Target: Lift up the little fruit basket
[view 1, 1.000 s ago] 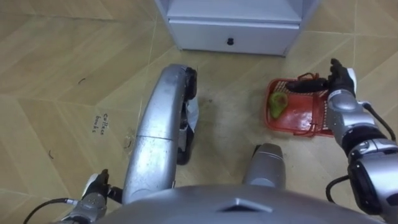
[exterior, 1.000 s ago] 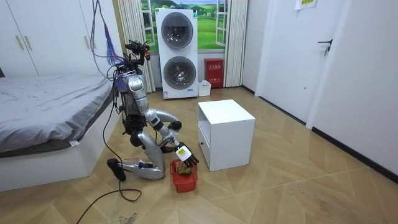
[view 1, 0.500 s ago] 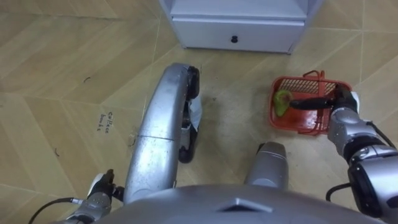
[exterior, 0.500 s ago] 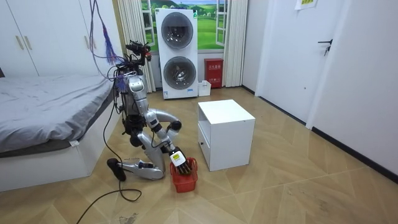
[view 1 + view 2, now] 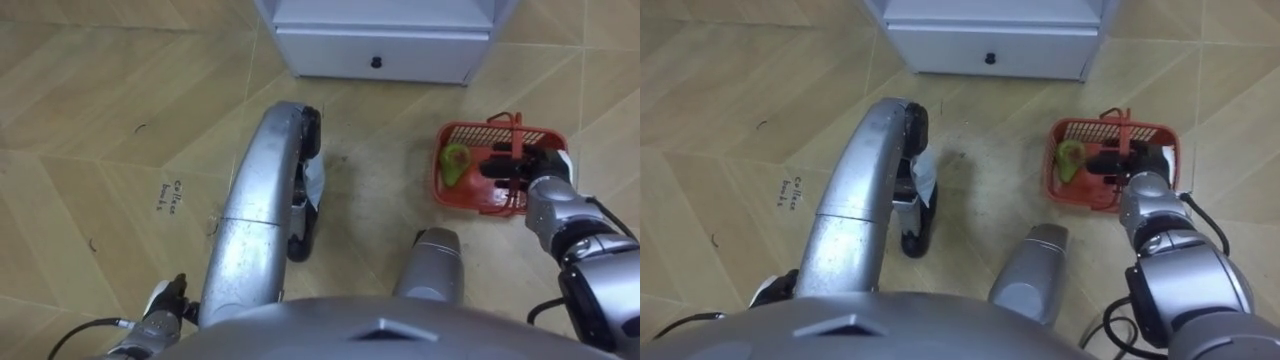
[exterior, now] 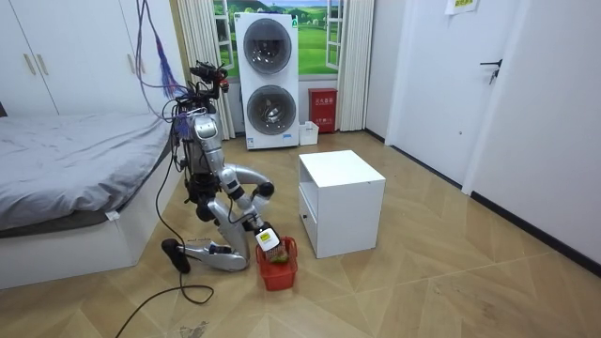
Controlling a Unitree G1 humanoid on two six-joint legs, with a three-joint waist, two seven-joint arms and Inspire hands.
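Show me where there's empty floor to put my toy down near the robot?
The widest bare floor is on the robot's left, out from the white cabinet. A smaller bare patch lies between the cabinet and the red basket. It's crowded at the basket: the right hand is at it and a green fruit lies inside.

We kneel, right arm stretched forward and low, right hand [image 5: 537, 170] out front; left hand [image 5: 163, 303] down beside us.
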